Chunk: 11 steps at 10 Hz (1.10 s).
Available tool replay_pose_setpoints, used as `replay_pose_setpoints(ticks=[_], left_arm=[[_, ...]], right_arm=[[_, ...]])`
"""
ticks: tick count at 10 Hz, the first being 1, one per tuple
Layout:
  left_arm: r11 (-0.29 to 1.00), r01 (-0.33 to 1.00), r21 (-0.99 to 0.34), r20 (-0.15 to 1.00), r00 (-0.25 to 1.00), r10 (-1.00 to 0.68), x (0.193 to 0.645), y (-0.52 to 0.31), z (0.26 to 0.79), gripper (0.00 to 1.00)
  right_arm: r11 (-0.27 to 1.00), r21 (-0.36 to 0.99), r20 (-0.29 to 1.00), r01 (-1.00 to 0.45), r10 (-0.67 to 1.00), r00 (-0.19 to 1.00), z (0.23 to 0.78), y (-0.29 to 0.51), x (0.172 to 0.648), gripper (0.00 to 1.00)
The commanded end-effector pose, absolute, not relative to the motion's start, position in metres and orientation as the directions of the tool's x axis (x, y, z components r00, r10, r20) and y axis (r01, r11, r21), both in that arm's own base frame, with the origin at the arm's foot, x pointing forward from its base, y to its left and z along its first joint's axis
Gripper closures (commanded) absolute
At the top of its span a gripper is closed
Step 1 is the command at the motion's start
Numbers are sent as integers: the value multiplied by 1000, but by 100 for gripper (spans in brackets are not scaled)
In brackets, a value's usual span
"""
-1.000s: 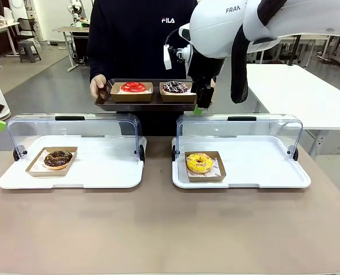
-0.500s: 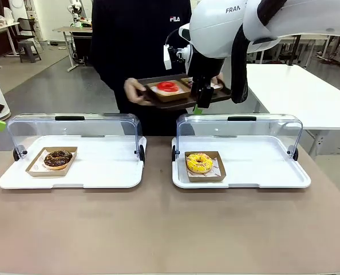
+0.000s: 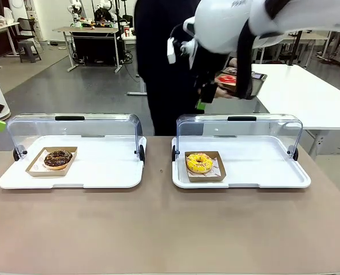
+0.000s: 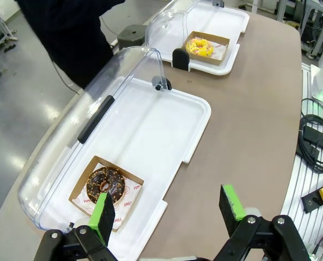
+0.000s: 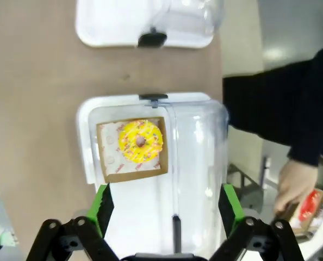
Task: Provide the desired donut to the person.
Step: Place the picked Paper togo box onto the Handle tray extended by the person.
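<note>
Both end effectors, left (image 4: 169,215) and right (image 5: 166,211), hang wide and empty, while the person (image 3: 164,57) stands near the middle holding a tray (image 3: 247,80) of donuts beyond the table (image 3: 158,229).

Person (image 3: 170,69): head and shoulders ran off the top edge of the front view; the right arm stood in front of one side of the body.
Dark tray (image 3: 241,80): mostly behind the right arm; what lay on it beyond a red patch could not be made out.
Right gripper (image 3: 201,103): one green pad showed in the front view, the other was hidden.
Person's hand (image 5: 294,185): blurred in the right wrist view, fingers indistinct.
Left gripper (image 4: 169,209): its base was cut by the bottom edge.
</note>
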<state>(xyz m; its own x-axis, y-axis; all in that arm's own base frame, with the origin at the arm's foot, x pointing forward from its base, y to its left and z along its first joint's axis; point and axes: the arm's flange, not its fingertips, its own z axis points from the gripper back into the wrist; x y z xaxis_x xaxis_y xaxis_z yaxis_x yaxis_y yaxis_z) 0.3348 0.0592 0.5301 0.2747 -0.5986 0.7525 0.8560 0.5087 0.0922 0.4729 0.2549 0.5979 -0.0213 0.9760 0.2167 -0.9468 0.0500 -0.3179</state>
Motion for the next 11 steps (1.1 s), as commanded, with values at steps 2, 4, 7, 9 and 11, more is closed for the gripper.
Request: replay_pose_setpoints(ticks=[2,4,7,9,11], left_arm=[[508,857,88,759,273,-592,334,60,529,0],[508,857,88,759,273,-592,334,60,529,0],[508,857,88,759,273,-592,334,60,529,0],[508,857,88,759,273,-592,334,60,529,0],[508,857,88,759,273,-592,334,60,529,0]], right_arm=[[124,-236,396,-964,918,20,652,122,390,0],[209,-206,480,-956,873,87,644,60,380,0],[343,-181,667,-922,731,141,608,-22,362,0],[390,-219,689,-895,711,141,586,-42,349,0],[412,-188,709,-892,685,167,573,-57,350,0]])
